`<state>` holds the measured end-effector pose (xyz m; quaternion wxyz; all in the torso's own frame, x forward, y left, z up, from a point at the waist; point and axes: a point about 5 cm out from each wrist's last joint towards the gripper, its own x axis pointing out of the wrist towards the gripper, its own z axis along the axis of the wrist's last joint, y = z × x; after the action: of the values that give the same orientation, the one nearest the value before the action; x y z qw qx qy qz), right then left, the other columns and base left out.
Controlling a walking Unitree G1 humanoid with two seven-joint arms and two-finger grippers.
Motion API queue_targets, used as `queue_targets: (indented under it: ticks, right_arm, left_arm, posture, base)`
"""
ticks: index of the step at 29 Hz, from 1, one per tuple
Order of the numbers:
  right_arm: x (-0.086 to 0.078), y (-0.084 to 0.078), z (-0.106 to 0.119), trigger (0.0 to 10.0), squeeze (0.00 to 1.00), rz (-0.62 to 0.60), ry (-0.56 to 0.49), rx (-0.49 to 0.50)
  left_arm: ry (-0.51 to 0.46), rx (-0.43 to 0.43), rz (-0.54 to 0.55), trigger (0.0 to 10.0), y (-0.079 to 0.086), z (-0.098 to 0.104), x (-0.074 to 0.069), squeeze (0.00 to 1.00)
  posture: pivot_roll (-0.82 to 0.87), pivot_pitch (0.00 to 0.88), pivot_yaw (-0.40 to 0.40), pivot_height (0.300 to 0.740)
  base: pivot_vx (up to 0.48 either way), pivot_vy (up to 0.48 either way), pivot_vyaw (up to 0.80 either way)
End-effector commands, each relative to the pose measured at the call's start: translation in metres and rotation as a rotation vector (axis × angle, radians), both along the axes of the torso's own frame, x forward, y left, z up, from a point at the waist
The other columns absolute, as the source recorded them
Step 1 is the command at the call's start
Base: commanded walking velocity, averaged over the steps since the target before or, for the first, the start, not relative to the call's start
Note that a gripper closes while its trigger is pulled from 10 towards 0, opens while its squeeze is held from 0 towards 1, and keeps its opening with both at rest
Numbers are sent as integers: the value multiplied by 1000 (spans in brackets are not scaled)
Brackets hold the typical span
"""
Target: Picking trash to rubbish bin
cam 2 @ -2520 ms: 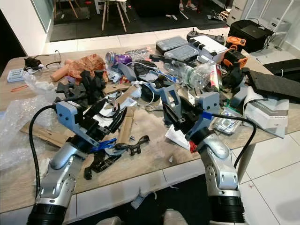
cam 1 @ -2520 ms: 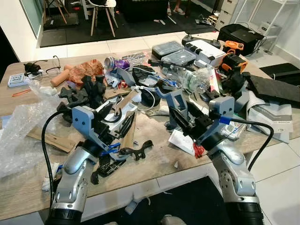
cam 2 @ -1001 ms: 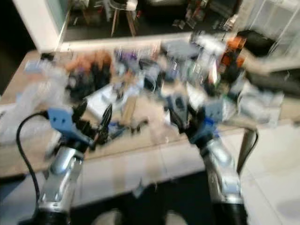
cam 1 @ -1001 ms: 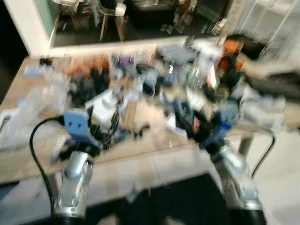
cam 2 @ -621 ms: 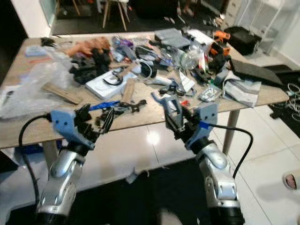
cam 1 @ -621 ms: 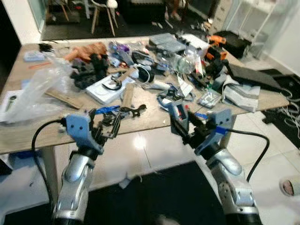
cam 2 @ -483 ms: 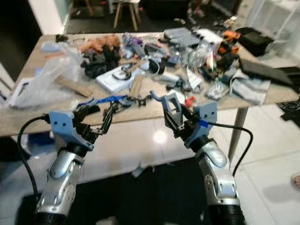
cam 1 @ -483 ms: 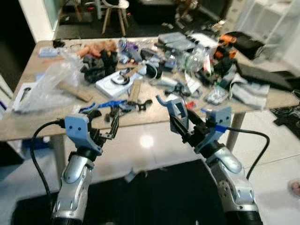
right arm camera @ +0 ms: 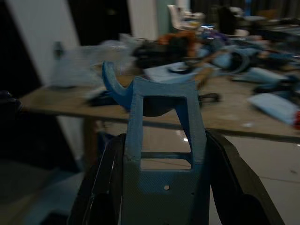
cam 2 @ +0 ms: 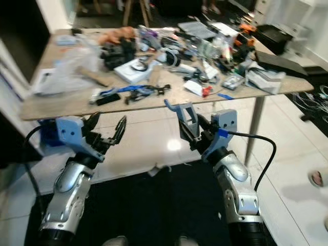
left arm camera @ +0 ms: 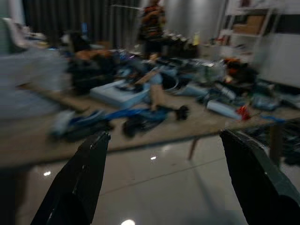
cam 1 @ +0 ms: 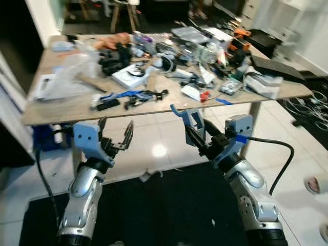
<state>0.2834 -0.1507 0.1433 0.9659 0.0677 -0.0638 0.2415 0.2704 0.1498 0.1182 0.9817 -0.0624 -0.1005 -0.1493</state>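
Note:
My right gripper [cam 1: 199, 136] is shut on a blue plastic bracket [right arm camera: 161, 154], a flat frame with a hooked tip; both black fingers [right arm camera: 101, 187] clamp its sides. It hangs over the floor in front of the wooden table [cam 1: 61, 110]. My left gripper [cam 1: 116, 134] stands open, with nothing between its fingers [left arm camera: 79, 183], also short of the table's near edge. The table is piled with clutter: a clear plastic bag [cam 1: 72, 72], black and blue parts [cam 1: 136, 96] at the front edge, and a white paper with a red bit [cam 1: 197, 94].
A black rug [cam 1: 164, 205] lies on the white tile under my arms. A small scrap [cam 1: 146, 177] lies on the tile under the table. A person [left arm camera: 152, 23] stands beyond the table. A foot [cam 1: 312, 184] shows at the far right.
The view has pulled back from the table, which now stands farther off. Both grippers have come off the tabletop and hang over the floor. The right one still holds the bracket.

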Motion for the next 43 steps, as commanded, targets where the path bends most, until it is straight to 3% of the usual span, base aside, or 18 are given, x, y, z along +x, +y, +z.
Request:
queue_targets:
  ticks: [1,43]
  right_arm:
    - [-2,-4,-6,10000,0,-5,37,-1]
    - [-1,-2,-6,10000,0,21,61,0]
  left_arm:
    - [15,-5,-22,10000,-4,-4,-1,0]
    - [-1,-3,-49,10000,-5,1,-1,0]
  posture:
    - [-1,0,-36,740]
    - [0,0,-31,740]
  base:
    - [0,0,-800]
    - [0,0,-800]
